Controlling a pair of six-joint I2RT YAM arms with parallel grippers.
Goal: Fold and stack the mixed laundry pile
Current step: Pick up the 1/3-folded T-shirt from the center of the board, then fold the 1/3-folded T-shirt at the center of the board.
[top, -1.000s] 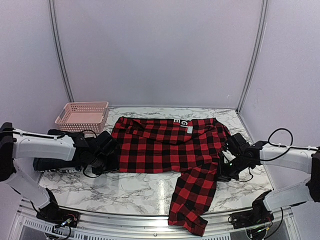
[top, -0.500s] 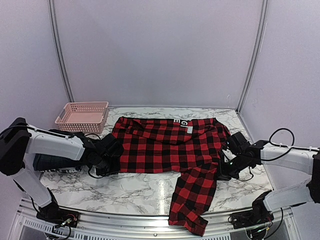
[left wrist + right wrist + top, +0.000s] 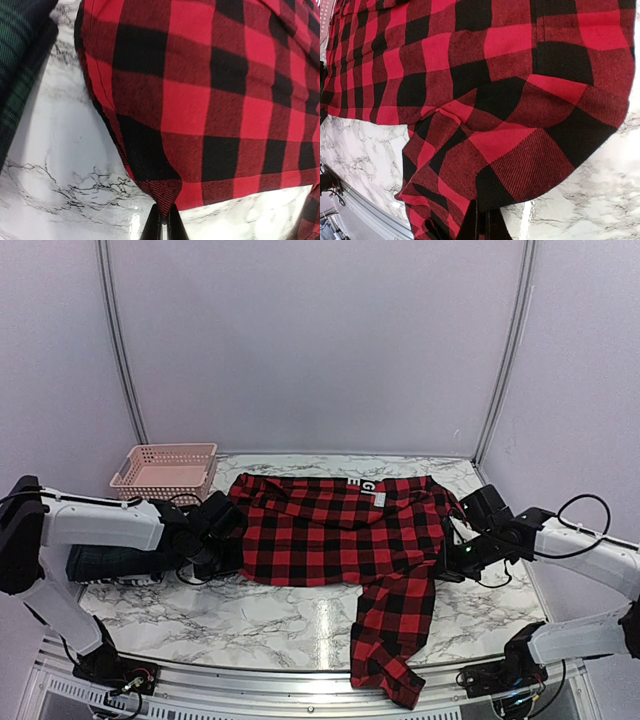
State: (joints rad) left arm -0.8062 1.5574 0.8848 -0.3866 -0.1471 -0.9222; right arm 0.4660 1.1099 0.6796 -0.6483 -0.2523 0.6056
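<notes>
My left gripper has pinched shut on the left hem of the checked shirt, and my right gripper has lifted its side up, shifting the sleeve.

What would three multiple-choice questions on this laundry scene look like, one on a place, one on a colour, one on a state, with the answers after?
1. Where does the pink basket stand?
A) at the back left of the table
B) at the front right edge
C) on top of the shirt

2. What colours is the checked shirt?
A) blue and white
B) red and black
C) green and yellow

3. How is the left gripper?
A) wide open in the air
B) shut on the checked shirt's edge
C) shut on the basket's rim

Answers:
1 A, the top view shows it at the far left corner, apart from the shirt.
2 B, red and black squares cover it in every view.
3 B, the left wrist view shows it pinched closed on a corner of the cloth.
</notes>
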